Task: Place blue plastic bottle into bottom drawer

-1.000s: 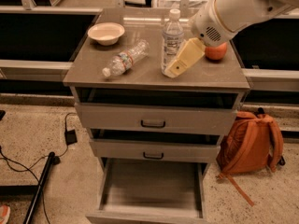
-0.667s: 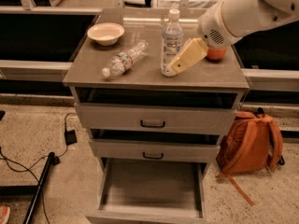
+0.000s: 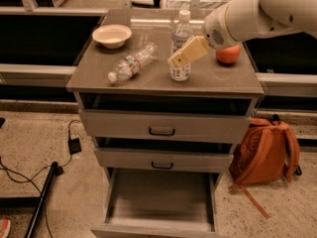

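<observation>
The blue plastic bottle (image 3: 180, 33) stands upright on the grey cabinet top (image 3: 148, 81), right of centre, with its white cap on. My gripper (image 3: 184, 53) is at the bottle's middle, coming in from the right on the white arm; its tan part lies across the front of the bottle. The bottom drawer (image 3: 158, 195) is pulled open below, and its plain grey inside holds nothing. The two upper drawers (image 3: 162, 127) stand slightly ajar.
A slim clear bottle with a red-green label (image 3: 132, 63) lies on its side to the left of the gripper. A cream bowl (image 3: 112, 35) sits at the back left and an orange ball (image 3: 228, 54) at the right. An orange backpack (image 3: 265, 152) leans beside the cabinet. Cables lie on the floor (image 3: 44, 182).
My gripper has moved a little to the left and back, staying at about the same height along the blue bottle. The bottle still stands in the same place.
</observation>
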`<state>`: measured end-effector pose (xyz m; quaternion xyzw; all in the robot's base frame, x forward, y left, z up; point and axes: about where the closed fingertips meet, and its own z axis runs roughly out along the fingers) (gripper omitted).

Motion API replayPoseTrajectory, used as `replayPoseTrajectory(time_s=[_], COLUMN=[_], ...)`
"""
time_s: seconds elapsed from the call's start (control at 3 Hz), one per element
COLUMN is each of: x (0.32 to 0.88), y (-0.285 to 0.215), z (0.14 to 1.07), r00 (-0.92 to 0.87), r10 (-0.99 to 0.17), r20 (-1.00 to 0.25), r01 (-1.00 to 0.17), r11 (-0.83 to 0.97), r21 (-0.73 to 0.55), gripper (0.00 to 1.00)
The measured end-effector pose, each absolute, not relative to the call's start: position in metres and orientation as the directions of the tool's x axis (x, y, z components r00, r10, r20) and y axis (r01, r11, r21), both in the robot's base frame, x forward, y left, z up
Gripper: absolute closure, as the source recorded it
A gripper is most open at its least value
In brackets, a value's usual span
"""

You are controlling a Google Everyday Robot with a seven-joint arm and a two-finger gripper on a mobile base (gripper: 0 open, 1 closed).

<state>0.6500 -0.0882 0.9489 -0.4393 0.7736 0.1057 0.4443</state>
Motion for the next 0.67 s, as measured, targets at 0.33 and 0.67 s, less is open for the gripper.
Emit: replayPoseTrajectory(time_s=[0.33, 0.67], x=[0.666, 0.683], y=[-0.082, -0.082], z=[0.937, 0.928], r00=[-0.235, -0.242], r10=[-0.557, -0.502], r20=[-0.797, -0.83], r01=[-0.775, -0.77], r11=[0.602, 0.62], r21=[-0.192, -0.151], gripper=[0.0, 0.26])
